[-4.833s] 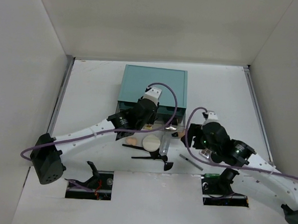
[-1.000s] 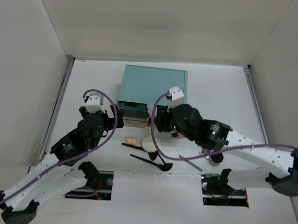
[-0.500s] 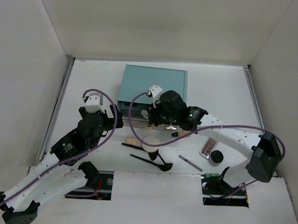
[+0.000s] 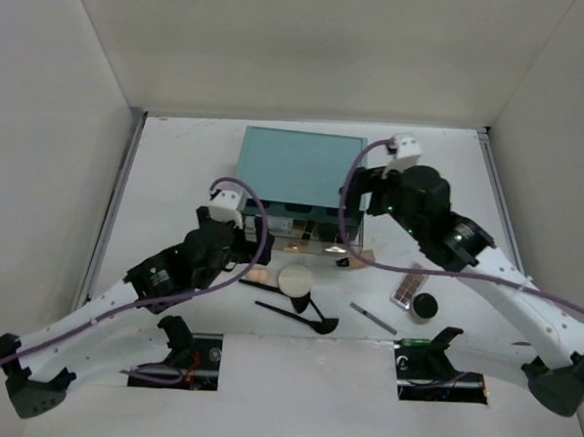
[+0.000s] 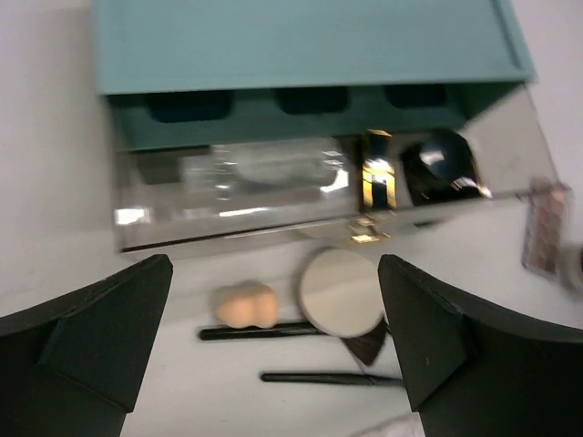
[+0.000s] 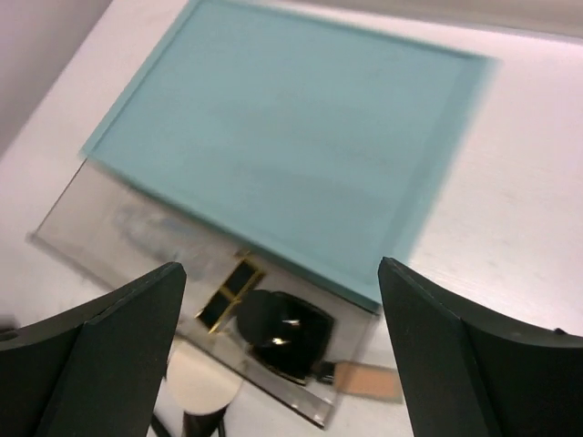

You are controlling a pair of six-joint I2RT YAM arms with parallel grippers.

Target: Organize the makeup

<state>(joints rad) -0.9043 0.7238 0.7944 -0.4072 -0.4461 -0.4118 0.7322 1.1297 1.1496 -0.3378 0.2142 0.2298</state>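
The teal drawer box (image 4: 300,165) has its clear drawer (image 4: 271,242) pulled out. In it lie a clear bottle (image 5: 264,173), a black-and-gold case (image 5: 376,177) and a black compact (image 6: 284,332). In front of the drawer sit the peach sponge (image 4: 258,274), the round puff (image 4: 296,279) and two black brushes (image 4: 292,314). A tan tube (image 4: 356,262) lies at the drawer's right corner. My left gripper (image 4: 243,249) hangs open above the sponge (image 5: 244,305). My right gripper (image 4: 357,195) is open and empty over the box's right edge.
A palette (image 4: 408,288), a black jar (image 4: 424,307) and a pencil (image 4: 374,318) lie on the table at the right front. White walls close in the table on three sides. Both arm bases stand at the near edge.
My right arm has drawn back from over the drawer to the box's right side, and its jaws have spread wide. My left arm has swung right, towards the drawer front and the sponge.
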